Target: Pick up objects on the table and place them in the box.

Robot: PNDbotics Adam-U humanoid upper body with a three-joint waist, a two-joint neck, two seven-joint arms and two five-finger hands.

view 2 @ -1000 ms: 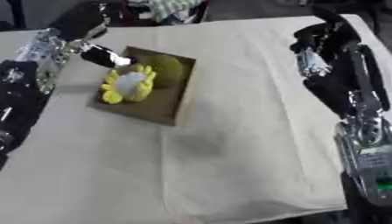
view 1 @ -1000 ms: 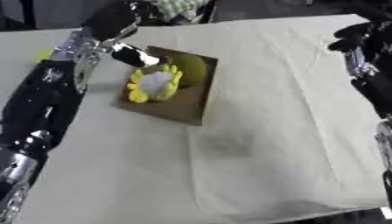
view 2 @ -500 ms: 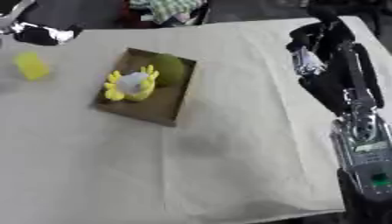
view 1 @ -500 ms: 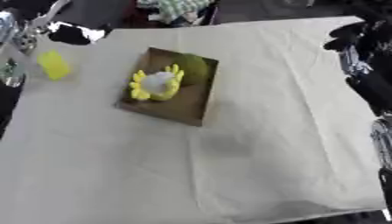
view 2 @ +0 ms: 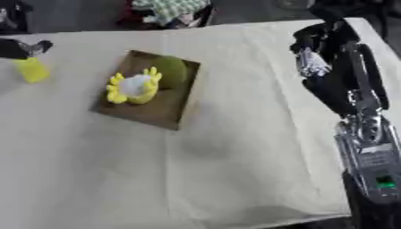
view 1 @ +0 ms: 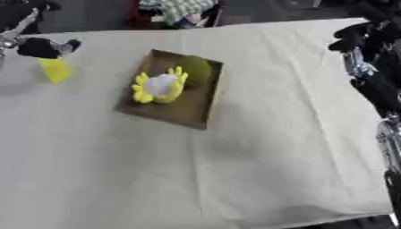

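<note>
A brown box (view 1: 153,109) lies left of the table's middle, turned askew. In it are a yellow flower-shaped toy with a white centre (view 1: 160,86) and a green round thing (view 1: 197,68). A small yellow block (view 1: 55,70) lies on the cloth left of the box. My left hand (view 1: 40,47) hovers at the far left edge, just above and behind the yellow block, blurred. My right hand (view 2: 319,39) hangs at the upper right over the table's edge, fingers relaxed, holding nothing.
A cream cloth (view 1: 258,147) with creases covers the table. Its near edge runs along the bottom right. Behind the far edge stands a chair with a green checked cloth (view 1: 178,9) on it. My right forearm (view 2: 360,112) runs down the right side.
My left hand has drawn back from over the box to the far left, and the yellow block beside it now shows. The right hand has barely moved.
</note>
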